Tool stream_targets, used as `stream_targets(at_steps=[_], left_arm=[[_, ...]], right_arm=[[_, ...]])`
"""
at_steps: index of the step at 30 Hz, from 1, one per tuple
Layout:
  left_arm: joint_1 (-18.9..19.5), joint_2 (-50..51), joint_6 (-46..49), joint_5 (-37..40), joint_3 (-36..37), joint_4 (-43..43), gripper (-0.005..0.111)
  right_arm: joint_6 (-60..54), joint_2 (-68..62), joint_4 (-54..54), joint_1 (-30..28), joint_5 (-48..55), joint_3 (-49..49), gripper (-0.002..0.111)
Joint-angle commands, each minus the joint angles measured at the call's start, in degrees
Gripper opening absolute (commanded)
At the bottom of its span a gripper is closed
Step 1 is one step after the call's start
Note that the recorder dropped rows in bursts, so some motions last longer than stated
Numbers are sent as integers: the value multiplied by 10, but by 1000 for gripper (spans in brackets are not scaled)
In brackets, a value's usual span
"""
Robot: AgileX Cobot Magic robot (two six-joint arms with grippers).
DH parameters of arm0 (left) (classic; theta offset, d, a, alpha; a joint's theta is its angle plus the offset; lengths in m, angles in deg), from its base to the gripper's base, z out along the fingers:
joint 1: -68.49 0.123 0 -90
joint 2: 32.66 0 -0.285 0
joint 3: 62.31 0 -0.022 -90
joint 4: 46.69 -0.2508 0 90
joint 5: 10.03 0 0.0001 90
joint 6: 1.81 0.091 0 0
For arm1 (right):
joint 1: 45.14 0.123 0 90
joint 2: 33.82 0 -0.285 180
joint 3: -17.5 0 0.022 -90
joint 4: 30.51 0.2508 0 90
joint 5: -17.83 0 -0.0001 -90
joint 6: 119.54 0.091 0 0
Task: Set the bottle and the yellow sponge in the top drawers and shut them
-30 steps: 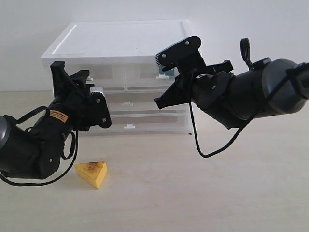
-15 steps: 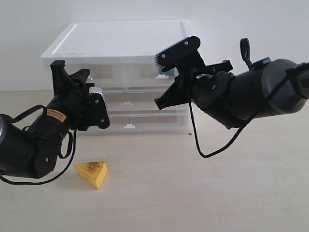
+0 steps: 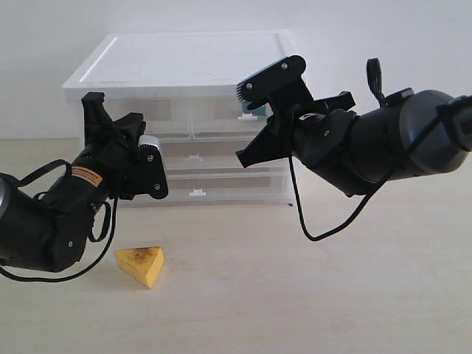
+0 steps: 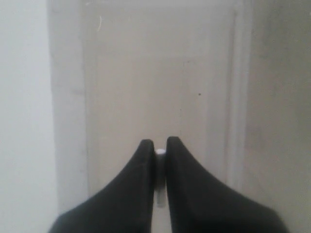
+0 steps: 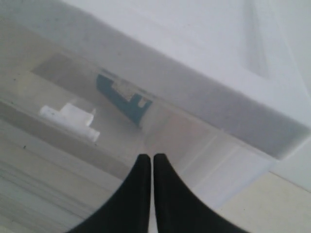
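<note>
The yellow sponge [image 3: 141, 264] lies on the table in front of my left arm, apart from both grippers. My left gripper [image 4: 160, 146] is shut on the small white tab handle [image 4: 160, 152] of the top left drawer [image 3: 168, 110]. The bottle [image 5: 127, 99] shows only as a teal-and-white shape through the translucent front of the top right drawer [image 3: 221, 109]. My right gripper [image 5: 146, 156] is shut and empty, just in front of that drawer and beside its white handle [image 5: 70, 116].
The white-topped drawer unit [image 3: 184, 63] stands at the back against the wall, with two wider drawers [image 3: 221, 181] under the top pair. A black cable [image 3: 317, 232] hangs from my right arm over the table.
My left gripper's jaws have closed onto the top left drawer's handle. The right arm and the sponge have not moved.
</note>
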Motion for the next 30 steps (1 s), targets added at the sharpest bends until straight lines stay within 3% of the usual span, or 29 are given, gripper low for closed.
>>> stream_targets(at_steps=[1,8,14,30], left_arm=[[-6,-1,1,-11,8,17,4],[-28,-4,1,-11,46,27,4],[-69,-22,2,-11,64,99,4],[-104,-76,2,-11,141,141,4]], right_arm=[[1,-1,-8,-11,-30,-10,0],[2,-1,-8,-12,-34,-10,0],[6,-1,-12,-12,-31,-11,0],[6,-1,-17,-12,-22,-12,0]])
